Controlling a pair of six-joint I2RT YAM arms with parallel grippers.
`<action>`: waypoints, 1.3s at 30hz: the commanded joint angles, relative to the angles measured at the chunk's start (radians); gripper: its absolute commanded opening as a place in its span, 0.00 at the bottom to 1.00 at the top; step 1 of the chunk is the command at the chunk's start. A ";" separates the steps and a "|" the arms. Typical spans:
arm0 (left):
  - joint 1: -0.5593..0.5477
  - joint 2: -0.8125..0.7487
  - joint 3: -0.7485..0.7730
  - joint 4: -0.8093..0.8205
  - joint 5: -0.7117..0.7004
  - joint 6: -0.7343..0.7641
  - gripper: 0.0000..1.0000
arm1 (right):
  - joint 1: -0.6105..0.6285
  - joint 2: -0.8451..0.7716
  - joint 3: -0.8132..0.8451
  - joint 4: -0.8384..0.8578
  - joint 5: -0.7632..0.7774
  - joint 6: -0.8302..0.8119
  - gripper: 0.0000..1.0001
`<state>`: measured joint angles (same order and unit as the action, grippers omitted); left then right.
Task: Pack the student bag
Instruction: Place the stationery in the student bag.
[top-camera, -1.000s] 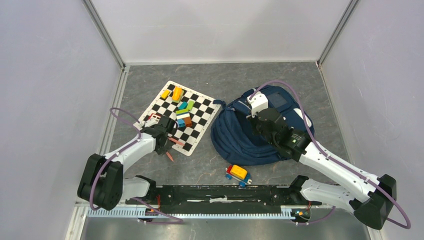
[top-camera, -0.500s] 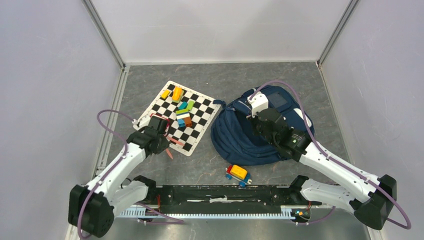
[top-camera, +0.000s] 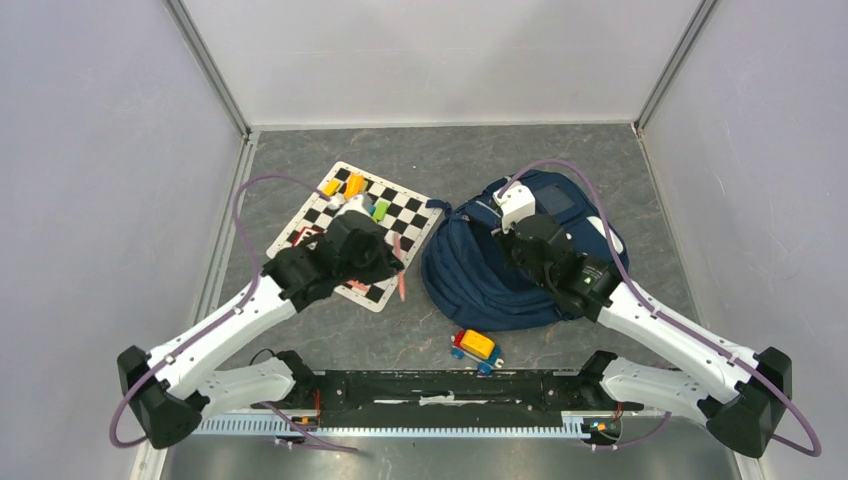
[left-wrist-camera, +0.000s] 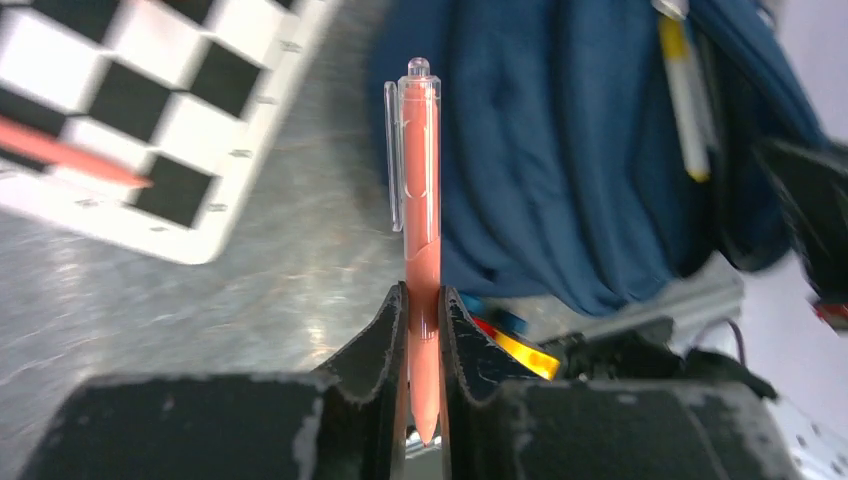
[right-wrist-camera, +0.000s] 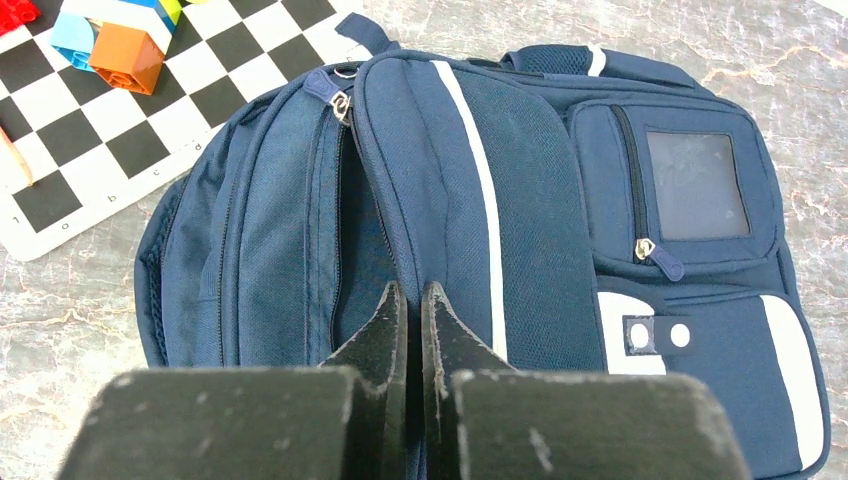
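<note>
The student bag (top-camera: 470, 272), navy with a pale stripe, lies right of centre with its zip pockets (right-wrist-camera: 690, 190) facing up. My right gripper (top-camera: 510, 236) rests on top of it, its jaws (right-wrist-camera: 413, 292) shut on a fold of blue fabric at the edge of the main opening. My left gripper (top-camera: 388, 262) hangs between the chessboard and the bag, shut on a salmon-pink pen (left-wrist-camera: 421, 190). That pen runs front to back across the fingertips (left-wrist-camera: 395, 310).
A checkered board (top-camera: 405, 215) lies left of the bag, carrying several coloured blocks (top-camera: 354, 186) and a second pink pen (left-wrist-camera: 70, 155). A yellow, blue and red toy car (top-camera: 476, 347) sits in front of the bag. Walls enclose the table.
My left arm has lifted the pink pen from the board's near corner and swung it right, toward the bag. The right arm and bag have not moved.
</note>
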<state>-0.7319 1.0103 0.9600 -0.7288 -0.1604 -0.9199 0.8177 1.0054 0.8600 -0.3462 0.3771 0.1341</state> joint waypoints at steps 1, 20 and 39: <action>-0.150 0.072 0.054 0.151 0.064 -0.080 0.02 | 0.006 -0.019 0.086 0.149 -0.013 0.021 0.00; -0.335 0.479 0.173 0.649 0.053 -0.223 0.02 | 0.006 -0.042 0.091 0.127 -0.040 0.053 0.00; -0.307 0.679 0.298 0.718 -0.217 -0.317 0.02 | 0.007 -0.060 0.050 0.131 -0.048 0.084 0.00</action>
<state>-1.0496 1.6672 1.1999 -0.0715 -0.3069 -1.1877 0.8154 0.9939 0.8730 -0.3599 0.3546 0.1905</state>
